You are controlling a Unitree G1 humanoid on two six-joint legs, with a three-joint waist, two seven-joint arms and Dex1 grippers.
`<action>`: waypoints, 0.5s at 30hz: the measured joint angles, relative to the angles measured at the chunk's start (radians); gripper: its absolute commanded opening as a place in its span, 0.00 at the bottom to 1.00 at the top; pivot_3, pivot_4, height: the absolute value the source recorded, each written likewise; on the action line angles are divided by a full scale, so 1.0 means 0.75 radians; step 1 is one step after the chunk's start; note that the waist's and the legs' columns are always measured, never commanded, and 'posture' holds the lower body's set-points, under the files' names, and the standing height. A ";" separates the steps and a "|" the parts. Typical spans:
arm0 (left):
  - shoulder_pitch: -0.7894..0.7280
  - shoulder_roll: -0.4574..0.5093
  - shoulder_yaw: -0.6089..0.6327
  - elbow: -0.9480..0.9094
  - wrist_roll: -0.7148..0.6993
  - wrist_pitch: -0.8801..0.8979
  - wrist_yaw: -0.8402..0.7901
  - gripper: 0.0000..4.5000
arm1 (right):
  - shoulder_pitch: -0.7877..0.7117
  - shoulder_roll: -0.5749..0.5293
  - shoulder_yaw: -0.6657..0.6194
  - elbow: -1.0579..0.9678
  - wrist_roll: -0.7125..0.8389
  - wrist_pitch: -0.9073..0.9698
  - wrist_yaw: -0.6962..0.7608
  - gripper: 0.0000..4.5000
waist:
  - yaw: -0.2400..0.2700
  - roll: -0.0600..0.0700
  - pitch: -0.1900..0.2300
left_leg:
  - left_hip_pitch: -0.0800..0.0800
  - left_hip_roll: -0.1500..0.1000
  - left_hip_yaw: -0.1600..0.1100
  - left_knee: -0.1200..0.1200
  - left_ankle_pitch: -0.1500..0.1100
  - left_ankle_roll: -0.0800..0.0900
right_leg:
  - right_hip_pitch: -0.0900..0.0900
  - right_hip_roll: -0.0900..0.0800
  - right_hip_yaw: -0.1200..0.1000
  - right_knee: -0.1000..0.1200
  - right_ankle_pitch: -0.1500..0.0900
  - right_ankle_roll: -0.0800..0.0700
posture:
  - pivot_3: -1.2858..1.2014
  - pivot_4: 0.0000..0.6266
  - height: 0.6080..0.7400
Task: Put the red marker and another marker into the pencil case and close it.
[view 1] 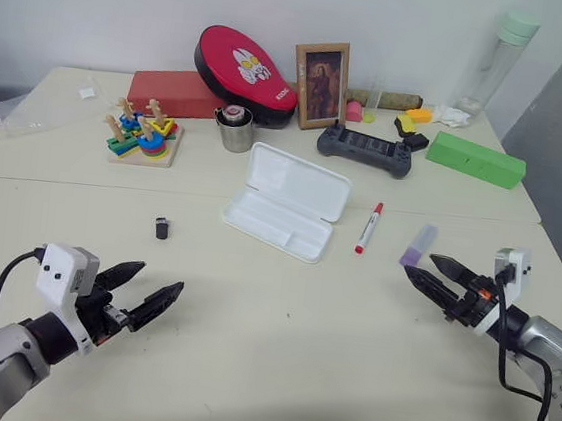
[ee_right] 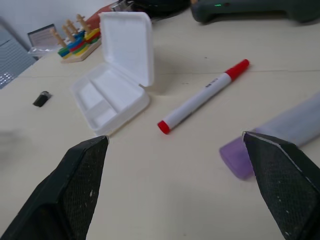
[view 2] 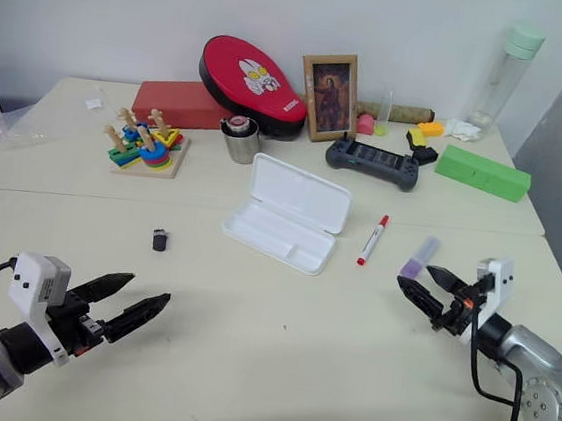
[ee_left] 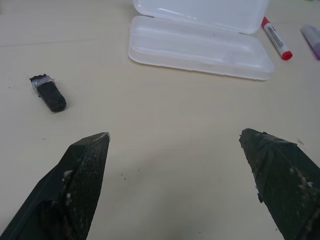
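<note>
On the table, head view: case (view 1: 285,203) lies lid-up and empty at centre; red marker (view 1: 369,228) just beside it at 3 o'clock, lilac marker (view 1: 418,245) further on. Both grippers hover spread and empty.

Right wrist view: right gripper (ee_right: 175,145) faces the red marker; take its mid-barrel squarely.

Left wrist view: left gripper (ee_left: 175,135) has bare table ahead; a small black clip (ee_left: 48,92) sits at 10 o'clock.
</note>
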 measured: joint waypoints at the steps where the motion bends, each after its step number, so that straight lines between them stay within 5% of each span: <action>1: 0.001 0.004 0.002 0.000 0.001 -0.001 -0.006 0.99 | -0.015 0.000 0.012 -0.005 -0.001 0.003 0.000 1.00 | 0.000 0.000 0.000 | 0.000 0.000 0.000 0.000 0.000 0.000 | 0.000 0.000 0.000 0.000 0.000 0.000 | 0.52 0.24 1.00; 15: 0.003 0.037 0.011 -0.005 0.036 0.000 -0.047 0.99 | -0.180 -0.048 0.195 -0.078 -0.003 0.095 0.022 1.00 | -0.001 0.000 0.000 | 0.000 0.000 0.000 0.000 0.000 0.000 | -0.001 0.000 0.000 0.000 0.000 0.000 | 0.52 0.24 1.00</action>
